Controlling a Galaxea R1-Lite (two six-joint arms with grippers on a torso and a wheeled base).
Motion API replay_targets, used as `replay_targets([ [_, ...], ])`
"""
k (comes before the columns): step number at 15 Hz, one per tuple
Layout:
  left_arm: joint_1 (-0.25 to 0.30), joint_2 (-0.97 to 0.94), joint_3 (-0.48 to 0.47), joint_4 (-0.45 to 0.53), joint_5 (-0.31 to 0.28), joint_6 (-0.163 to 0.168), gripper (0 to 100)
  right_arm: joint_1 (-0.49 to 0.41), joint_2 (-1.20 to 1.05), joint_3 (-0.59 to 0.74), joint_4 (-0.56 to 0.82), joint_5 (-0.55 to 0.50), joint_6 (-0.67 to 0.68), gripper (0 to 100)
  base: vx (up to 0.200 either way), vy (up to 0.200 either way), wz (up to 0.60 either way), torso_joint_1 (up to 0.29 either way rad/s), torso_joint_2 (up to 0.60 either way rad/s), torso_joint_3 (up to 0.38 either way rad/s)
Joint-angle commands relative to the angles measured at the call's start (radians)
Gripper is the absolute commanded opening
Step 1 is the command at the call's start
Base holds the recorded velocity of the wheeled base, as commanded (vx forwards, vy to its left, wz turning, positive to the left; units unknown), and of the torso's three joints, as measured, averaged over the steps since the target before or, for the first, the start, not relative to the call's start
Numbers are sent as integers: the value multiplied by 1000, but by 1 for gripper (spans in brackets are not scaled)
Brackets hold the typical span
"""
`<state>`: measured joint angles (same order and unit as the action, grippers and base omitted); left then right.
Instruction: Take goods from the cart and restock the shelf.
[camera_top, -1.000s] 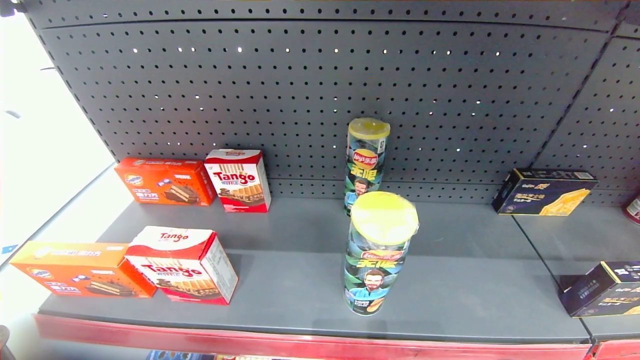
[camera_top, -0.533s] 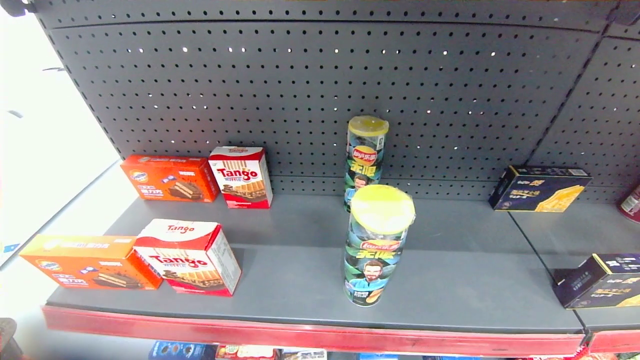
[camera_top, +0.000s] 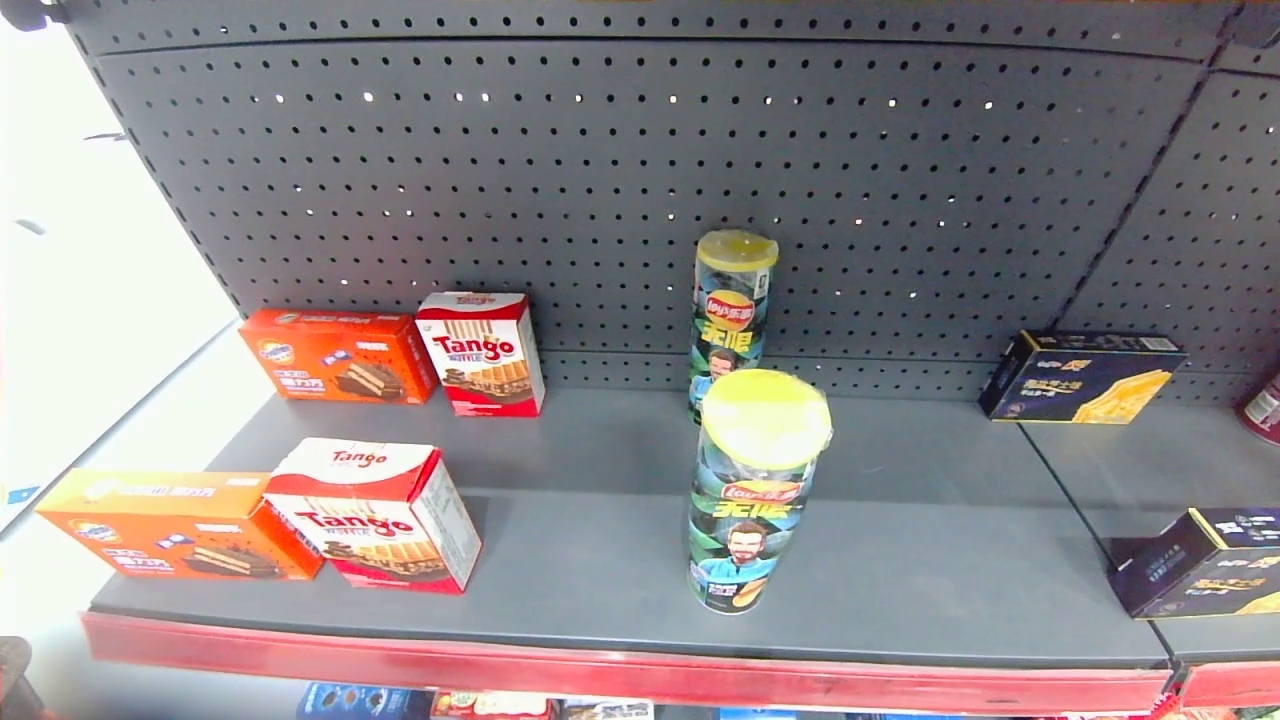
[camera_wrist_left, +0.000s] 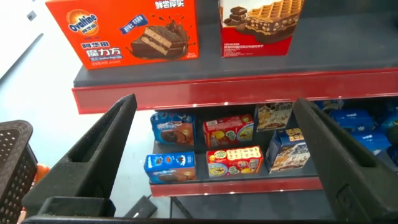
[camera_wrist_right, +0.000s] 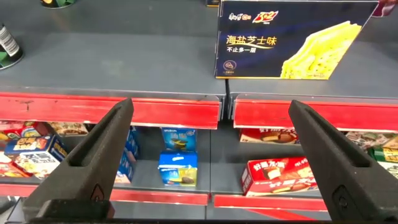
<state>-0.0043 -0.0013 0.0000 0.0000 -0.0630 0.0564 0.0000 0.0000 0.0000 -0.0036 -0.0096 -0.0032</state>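
The grey shelf (camera_top: 600, 560) with a red front lip holds two tall chips cans, one at the front (camera_top: 755, 490) and one at the back (camera_top: 733, 315). To their left stand two red wafer boxes (camera_top: 385, 515) and two orange cake boxes (camera_top: 175, 525). My left gripper (camera_wrist_left: 214, 106) is open and holds nothing; it sits below the shelf lip, facing the front orange box (camera_wrist_left: 124, 31). My right gripper (camera_wrist_right: 210, 107) is also open with nothing in it, facing a dark blue box (camera_wrist_right: 292, 40) on the neighbouring shelf.
Dark blue boxes (camera_top: 1085, 380) stand on the right-hand shelf section. The lower shelf (camera_wrist_left: 230, 143) carries several small snack boxes. A dark mesh basket (camera_wrist_left: 12, 168) sits beside my left gripper. The shelf has bare room between the cans and the boxes.
Earlier, the whole head view shifted slightly, so the camera moved. The goods on the shelf have stayed in place.
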Motion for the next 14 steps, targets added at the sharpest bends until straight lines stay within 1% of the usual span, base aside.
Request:
replay_targets([
  [1, 0, 1, 0, 0, 0, 0, 100, 0, 3, 0, 1, 0, 0, 100, 0, 0, 0, 0, 0, 0],
  [3, 0, 1, 0, 0, -1, 0, 100, 0, 3, 0, -1, 0, -1, 100, 0, 0, 0, 0, 0, 0],
  [4, 0, 1, 0, 0, -1, 2, 100, 0, 3, 0, 1, 2, -3, 100, 0, 0, -600, 2, 2, 7],
  [11, 0, 1, 0, 0, 0, 0, 100, 0, 3, 0, 1, 2, 0, 100, 0, 0, 0, 0, 0, 0],
  [14, 0, 1, 0, 0, -1, 8, 100, 0, 3, 0, 1, 0, -1, 100, 0, 0, 0, 0, 0, 0],
])
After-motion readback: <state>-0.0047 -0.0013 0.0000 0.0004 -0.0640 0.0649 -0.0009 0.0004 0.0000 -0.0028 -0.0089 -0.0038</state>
